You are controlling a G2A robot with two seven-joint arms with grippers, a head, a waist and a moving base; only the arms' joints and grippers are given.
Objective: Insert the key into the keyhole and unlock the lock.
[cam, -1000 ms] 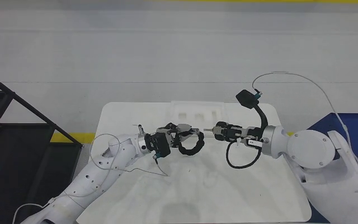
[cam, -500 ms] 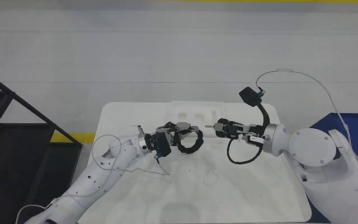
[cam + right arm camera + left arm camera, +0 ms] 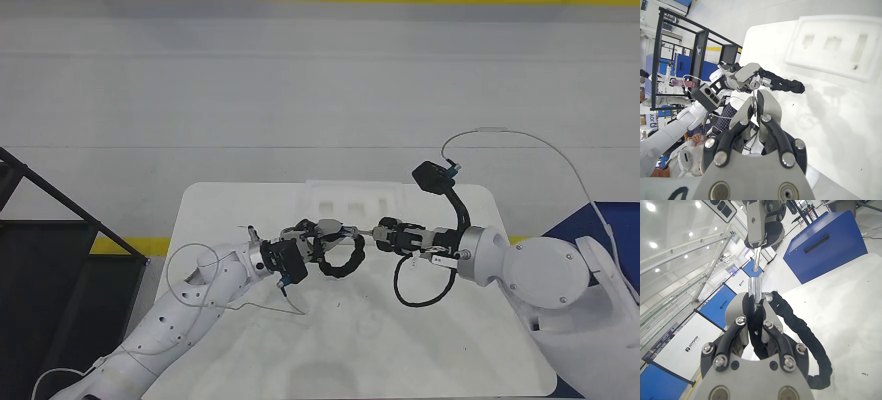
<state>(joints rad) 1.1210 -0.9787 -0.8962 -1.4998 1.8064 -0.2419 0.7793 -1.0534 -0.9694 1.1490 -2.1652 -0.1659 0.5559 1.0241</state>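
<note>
White table [image 3: 450, 340] below; both items held above it. Left fingers [image 3: 732, 309] clenched on lock [image 3: 754, 289], keyhole [image 3: 754, 84] facing the right arm. Right fingers [image 3: 770, 106] grasp key [image 3: 756, 261]; blade axis in line with the lock's barrel, tip just short of it. Straight advance judged sufficient.

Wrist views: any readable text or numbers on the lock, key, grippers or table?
lock: none.
key: none.
left gripper: none.
table: none.
right gripper: none by the fingers. Its housing has one black pen stroke, cut off at the edge and unreadable.
wall panels: brand logos only, not quoted.
</note>
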